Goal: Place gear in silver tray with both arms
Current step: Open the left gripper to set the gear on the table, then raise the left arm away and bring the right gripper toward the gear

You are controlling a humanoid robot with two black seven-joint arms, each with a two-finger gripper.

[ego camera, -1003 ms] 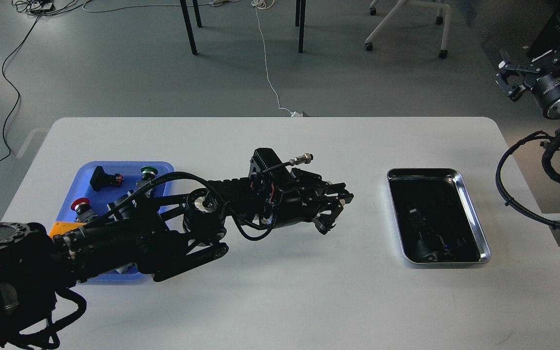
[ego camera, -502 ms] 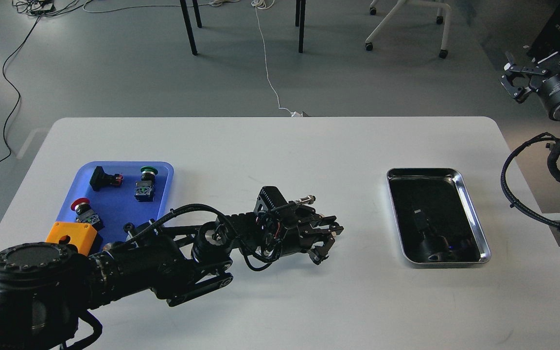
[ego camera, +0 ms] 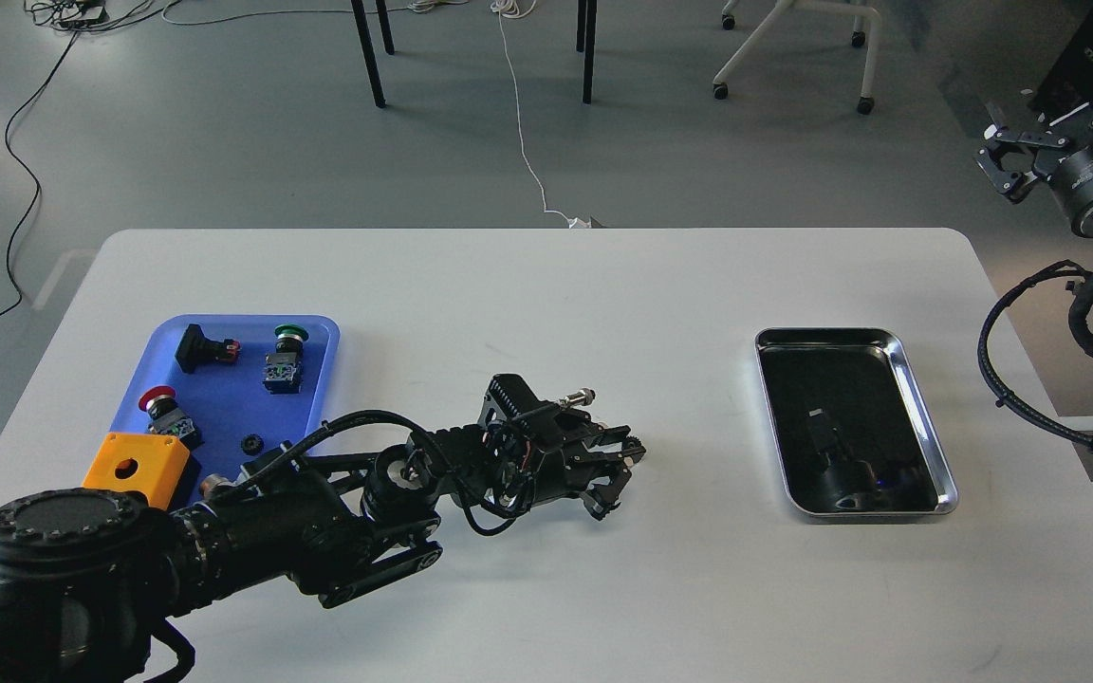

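The silver tray [ego camera: 926,417] lies on the right side of the white table, its dark bottom showing only reflections. A small black gear [ego camera: 250,443] lies in the blue tray [ego camera: 224,379] at the left. My left gripper [ego camera: 620,474] hangs low over the table's middle, between the two trays. Its fingers are apart and another small black gear shows at their tips. My right gripper [ego camera: 991,156] is raised beyond the table's right edge, well above and behind the silver tray, open and empty.
The blue tray also holds a red push button [ego camera: 156,402], a green push button [ego camera: 287,357], a black switch [ego camera: 200,348] and an orange box [ego camera: 134,467]. Chair and table legs stand on the floor behind the table.
My left arm has dropped lower and drawn back to the left, away from the silver tray, uncovering the blue tray's contents. My right gripper has hardly moved.
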